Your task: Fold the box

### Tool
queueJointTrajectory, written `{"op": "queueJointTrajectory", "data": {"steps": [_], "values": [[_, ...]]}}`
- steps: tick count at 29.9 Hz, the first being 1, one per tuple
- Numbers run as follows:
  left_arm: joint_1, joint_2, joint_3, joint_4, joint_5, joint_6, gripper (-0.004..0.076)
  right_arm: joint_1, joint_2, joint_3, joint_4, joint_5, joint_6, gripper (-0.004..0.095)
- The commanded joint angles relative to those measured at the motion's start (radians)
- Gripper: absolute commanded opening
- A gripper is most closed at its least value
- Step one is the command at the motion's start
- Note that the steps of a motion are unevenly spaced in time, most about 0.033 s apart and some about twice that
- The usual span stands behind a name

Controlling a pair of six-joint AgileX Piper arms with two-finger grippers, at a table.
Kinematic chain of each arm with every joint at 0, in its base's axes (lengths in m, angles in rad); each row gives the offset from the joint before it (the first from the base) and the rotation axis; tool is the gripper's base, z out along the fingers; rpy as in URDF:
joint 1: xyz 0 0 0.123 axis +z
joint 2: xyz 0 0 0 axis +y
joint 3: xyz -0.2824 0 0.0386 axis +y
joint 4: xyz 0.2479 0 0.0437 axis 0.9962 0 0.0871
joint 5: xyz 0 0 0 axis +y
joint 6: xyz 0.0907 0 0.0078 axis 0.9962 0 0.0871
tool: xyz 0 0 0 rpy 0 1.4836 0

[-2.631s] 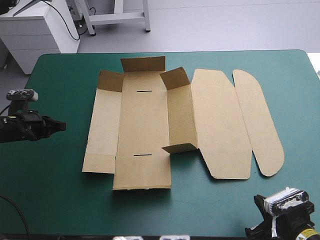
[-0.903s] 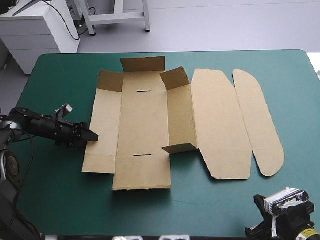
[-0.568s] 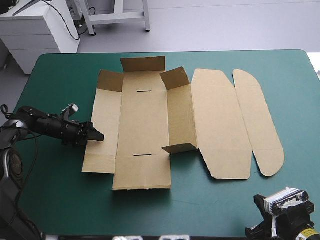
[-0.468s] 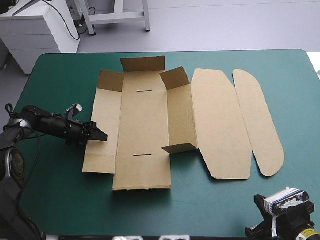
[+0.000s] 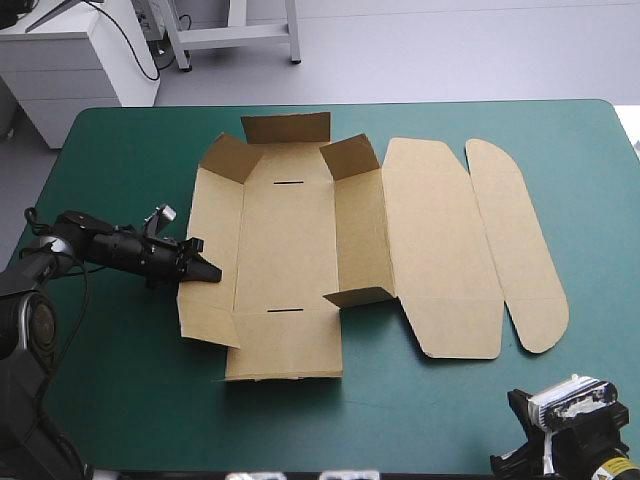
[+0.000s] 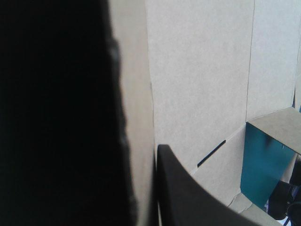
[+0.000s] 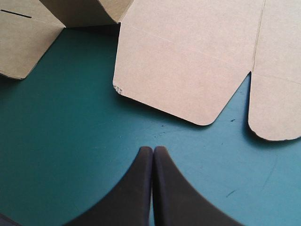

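A teal-green table cover [image 5: 120, 400] fills the high view. Beyond its far edge lie grey floor, a white cabinet [image 5: 75, 60] and the legs of a metal frame [image 5: 235, 35]. One brown box [image 5: 290, 250], a cut sheet of board, lies at the middle of the table, reaching toward the right side. Its base panel carries two slots, one near the far end [image 5: 288, 184] and one near the near end [image 5: 285, 311]. Three walls stand up from the base: the far end flap [image 5: 287, 128], the right wall [image 5: 360, 235] with its two corner flaps turned inward, and the left wall [image 5: 215, 250], which is tilted up off the cover with its corner flaps. The near end flap [image 5: 285, 345] lies flat. To the right, the lid panel [image 5: 440, 250] and the rounded tuck flap [image 5: 515, 245] also lie flat. Two grippers are present. The left gripper [image 5: 203, 268] is at the left wall's outer edge. In its wrist view one black finger [image 6: 188, 197] rises at the middle against the wall's inner face, a strip of board beside it, and the fingers are still closing on the box. The right gripper [image 7: 153, 149] hangs over bare cover near the table's near right corner, its fingers pressed together in one pointed arch. The lid's rounded near edge lies ahead of it, apart.
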Motion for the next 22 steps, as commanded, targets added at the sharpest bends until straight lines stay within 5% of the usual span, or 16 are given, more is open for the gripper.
{"op": "queueJointTrajectory", "data": {"steps": [1, 13, 22], "values": [[-0.006, -0.043, -0.015, -0.058, 0.082, 0.010, -0.0008, 0.003, 0.014, -0.021, 0.024, -0.054, -0.007, -0.0020], [-0.013, -0.045, -0.046, -0.068, 0.055, 0.125, -0.0008, 0.003, 0.014, -0.021, 0.024, -0.054, -0.007, -0.0020], [-0.127, -0.081, -0.262, 0.097, 0.044, 0.062, -0.0008, 0.003, 0.014, -0.021, 0.024, -0.054, -0.007, -0.0020]]}}
